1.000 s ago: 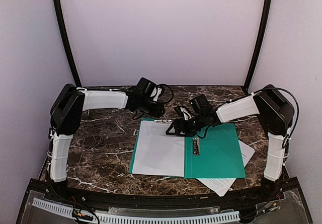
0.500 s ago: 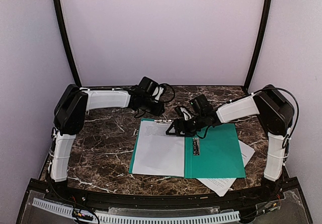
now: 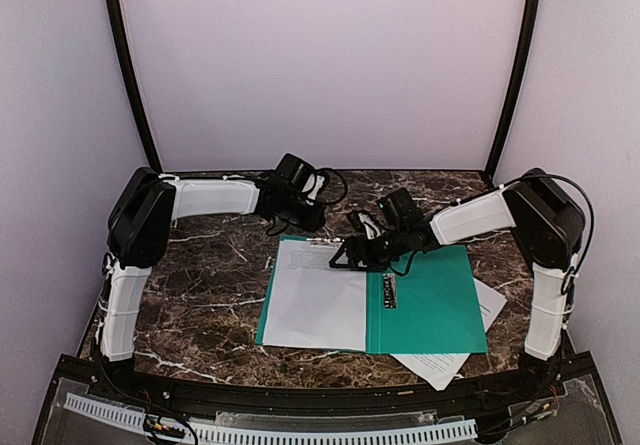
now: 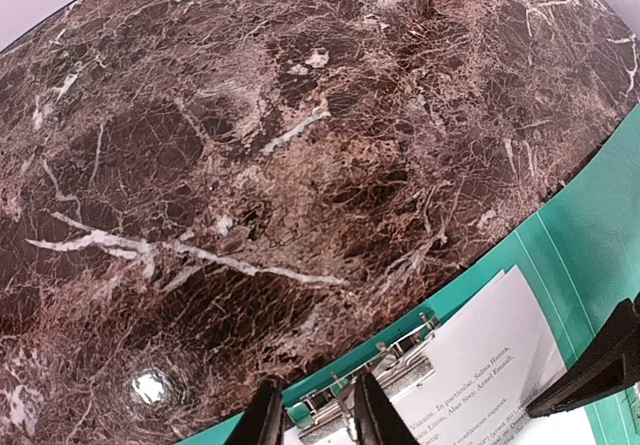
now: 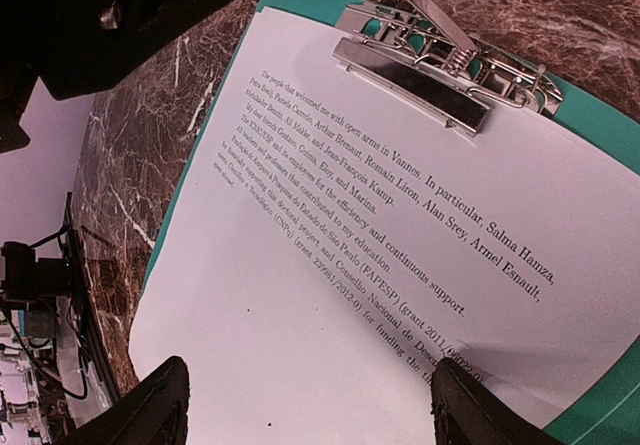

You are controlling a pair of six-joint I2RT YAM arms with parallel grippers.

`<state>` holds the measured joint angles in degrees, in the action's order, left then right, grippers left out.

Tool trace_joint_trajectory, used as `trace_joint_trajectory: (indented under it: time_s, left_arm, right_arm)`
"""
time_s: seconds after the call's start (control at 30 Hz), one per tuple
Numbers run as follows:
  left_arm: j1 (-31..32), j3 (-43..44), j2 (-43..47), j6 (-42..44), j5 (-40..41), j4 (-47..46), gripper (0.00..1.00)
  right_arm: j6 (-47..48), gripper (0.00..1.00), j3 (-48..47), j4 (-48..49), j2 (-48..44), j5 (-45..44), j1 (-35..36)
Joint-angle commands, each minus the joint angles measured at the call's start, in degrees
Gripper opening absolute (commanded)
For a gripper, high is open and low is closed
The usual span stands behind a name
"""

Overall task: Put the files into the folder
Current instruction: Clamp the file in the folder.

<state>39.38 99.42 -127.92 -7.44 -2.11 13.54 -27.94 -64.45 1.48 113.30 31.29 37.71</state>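
Note:
The teal folder (image 3: 430, 305) lies open on the marble table. One white printed file (image 3: 315, 300) rests on its left half, its top edge under the metal clip (image 5: 430, 65). A second file (image 3: 440, 365) sticks out from beneath the folder's right corner. My left gripper (image 3: 300, 220) is at the folder's far edge. In the left wrist view its fingers (image 4: 370, 415) stand narrow around the clip (image 4: 400, 365) with the clip's wire lever between them. My right gripper (image 5: 305, 415) hovers open over the clipped sheet (image 5: 330, 265), holding nothing, just right of the left one (image 3: 345, 255).
The dark marble table (image 3: 200, 275) is bare to the left of the folder. Black frame posts (image 3: 130, 65) and pale walls close in the back and sides. A perforated cable rail (image 3: 270, 430) runs along the near edge.
My left gripper's jaws have narrowed around the clip, and the left arm has shifted slightly. The right arm, folder and sheets have not moved.

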Motion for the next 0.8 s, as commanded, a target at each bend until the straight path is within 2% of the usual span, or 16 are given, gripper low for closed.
trace_joint_trajectory:
  time_s: [0.0, 0.43, 0.57, 0.77]
  left_arm:
    - [-0.5, 0.7, 0.8, -0.4, -0.6, 2.1, 0.21]
    - [-1.3, -3.7, 3.3, -2.6, -2.1, 1.0, 0.05]
    - [-1.5, -10.1, 4.3, -5.2, -2.9, -1.6, 0.01]
    - [-2.5, -20.2, 5.5, -9.9, -6.7, -10.2, 0.01]
  right_arm:
    - [-0.4, 0.81, 2.5, -5.2, 2.5, -2.2, 0.0]
    - [-0.7, 0.80, 2.7, -5.2, 2.4, -2.4, 0.1]
    - [0.5, 0.80, 2.7, -3.5, 1.6, -2.8, 0.2]
    - [4.5, 0.81, 5.0, 6.8, -1.8, -2.9, 0.5]
